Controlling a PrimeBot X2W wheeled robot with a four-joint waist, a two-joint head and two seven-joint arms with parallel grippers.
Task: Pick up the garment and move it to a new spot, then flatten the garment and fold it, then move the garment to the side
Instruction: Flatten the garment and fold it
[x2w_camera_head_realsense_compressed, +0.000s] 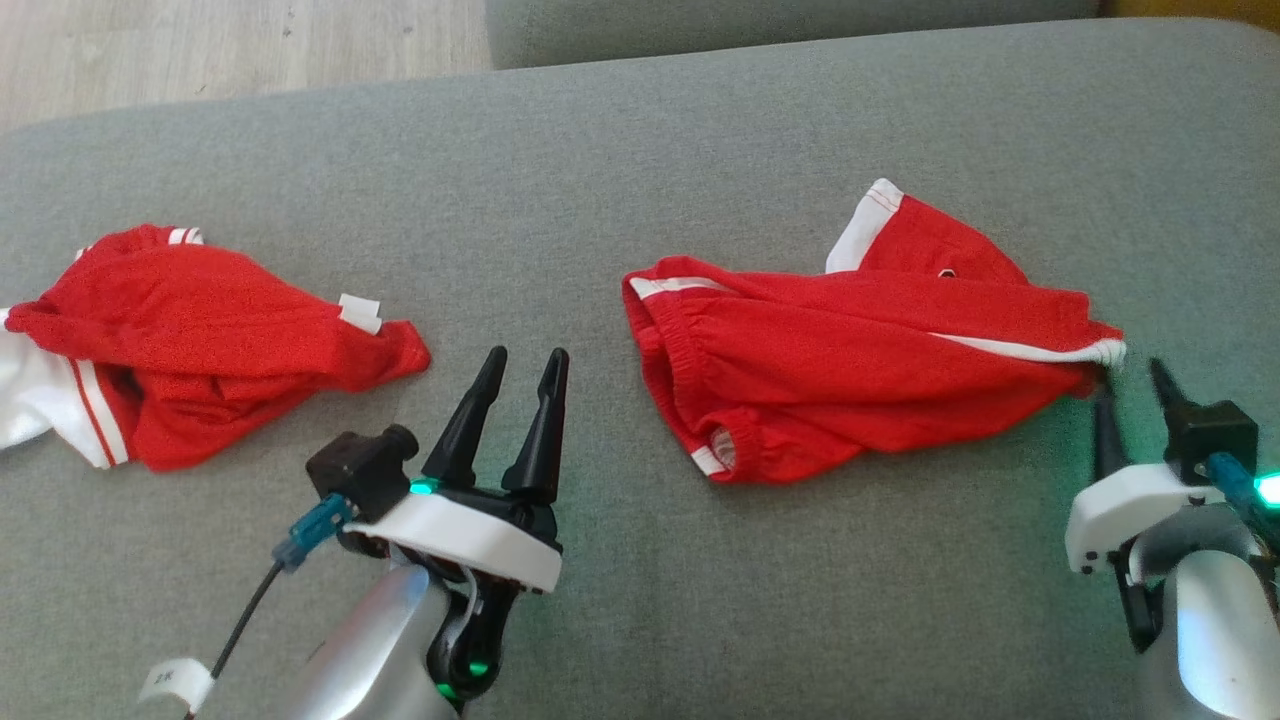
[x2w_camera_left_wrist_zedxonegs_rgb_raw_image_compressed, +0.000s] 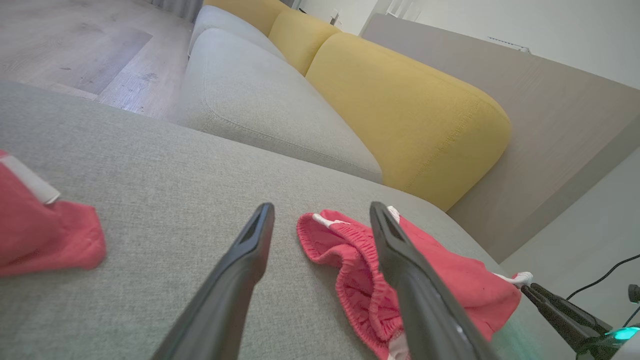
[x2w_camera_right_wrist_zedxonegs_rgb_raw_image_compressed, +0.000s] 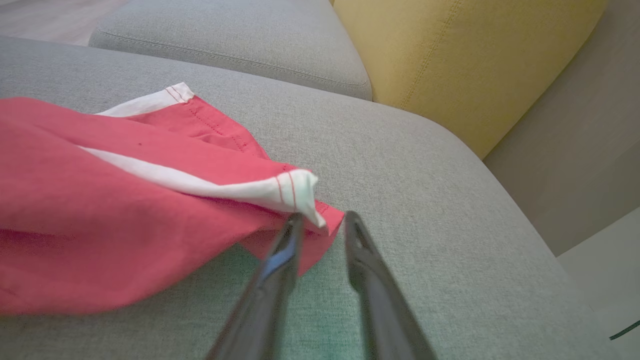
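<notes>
The garment (x2w_camera_head_realsense_compressed: 850, 370) is a pair of red shorts with white side stripes, crumpled on the grey sofa seat (x2w_camera_head_realsense_compressed: 700, 150) right of centre. My right gripper (x2w_camera_head_realsense_compressed: 1128, 378) is at its right corner. In the right wrist view, the gripper (x2w_camera_right_wrist_zedxonegs_rgb_raw_image_compressed: 322, 217) has its fingers close together with the white-hemmed corner of the garment (x2w_camera_right_wrist_zedxonegs_rgb_raw_image_compressed: 125, 215) just beyond the tips. My left gripper (x2w_camera_head_realsense_compressed: 525, 352) stands open above bare seat, a little left of the waistband. In the left wrist view, that gripper (x2w_camera_left_wrist_zedxonegs_rgb_raw_image_compressed: 321, 207) holds nothing, and the garment (x2w_camera_left_wrist_zedxonegs_rgb_raw_image_compressed: 460, 285) lies beyond its right finger.
A second red and white garment (x2w_camera_head_realsense_compressed: 200, 340) lies bunched at the seat's left end, also seen as the red cloth (x2w_camera_left_wrist_zedxonegs_rgb_raw_image_compressed: 40, 240). Another grey cushion (x2w_camera_head_realsense_compressed: 750, 25) adjoins the far edge. A yellow backrest (x2w_camera_left_wrist_zedxonegs_rgb_raw_image_compressed: 410, 115) rises to the right. Wooden floor (x2w_camera_head_realsense_compressed: 200, 50) lies beyond the far left.
</notes>
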